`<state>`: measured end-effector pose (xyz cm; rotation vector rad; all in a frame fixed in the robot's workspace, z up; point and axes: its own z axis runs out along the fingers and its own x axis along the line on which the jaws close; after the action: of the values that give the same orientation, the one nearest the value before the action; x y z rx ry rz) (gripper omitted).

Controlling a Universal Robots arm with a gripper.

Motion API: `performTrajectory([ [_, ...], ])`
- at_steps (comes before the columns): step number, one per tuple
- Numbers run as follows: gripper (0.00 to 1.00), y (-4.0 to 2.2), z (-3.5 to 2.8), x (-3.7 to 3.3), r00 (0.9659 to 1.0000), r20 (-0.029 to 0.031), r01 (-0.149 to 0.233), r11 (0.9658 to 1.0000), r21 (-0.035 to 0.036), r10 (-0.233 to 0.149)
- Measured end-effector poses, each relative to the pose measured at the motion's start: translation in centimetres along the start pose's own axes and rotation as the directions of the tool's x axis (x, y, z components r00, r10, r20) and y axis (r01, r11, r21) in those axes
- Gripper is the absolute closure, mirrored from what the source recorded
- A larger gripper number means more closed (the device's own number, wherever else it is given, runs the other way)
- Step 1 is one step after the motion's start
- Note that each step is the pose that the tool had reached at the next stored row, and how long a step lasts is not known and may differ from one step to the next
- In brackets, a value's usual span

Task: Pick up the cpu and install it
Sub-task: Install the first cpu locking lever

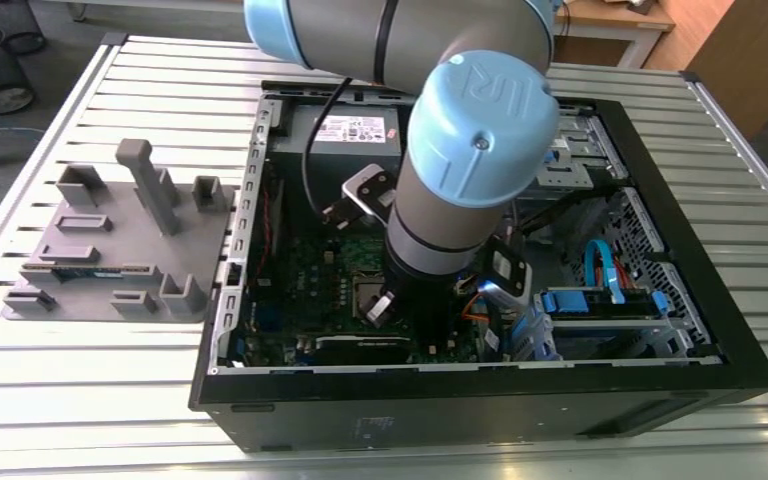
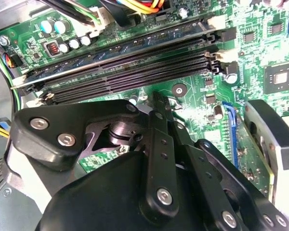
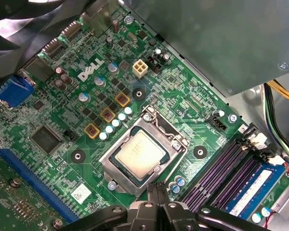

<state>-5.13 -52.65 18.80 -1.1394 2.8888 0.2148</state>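
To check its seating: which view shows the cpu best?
First wrist view: the cpu lies flat in its socket. The exterior view has the arm over it; the second wrist view faces the memory slots.

Dull silvery metal top on cpu (image 3: 136, 154); socket frame (image 3: 166, 131) shiny metal; motherboard (image 3: 183, 96) glossy green; gripper (image 3: 156, 188) matt black.

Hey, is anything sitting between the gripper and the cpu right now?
Nothing visible. In the first wrist view the cpu lies uncovered in its socket frame, and the gripper hangs just beside that frame, with no cable or part between them.
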Motion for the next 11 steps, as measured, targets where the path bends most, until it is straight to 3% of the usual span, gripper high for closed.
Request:
performTrajectory([
  [11,0.89,-0.13,0.09,-0.11,1.0,-0.0004,0.005,1.0,-0.0005,-0.005],
])
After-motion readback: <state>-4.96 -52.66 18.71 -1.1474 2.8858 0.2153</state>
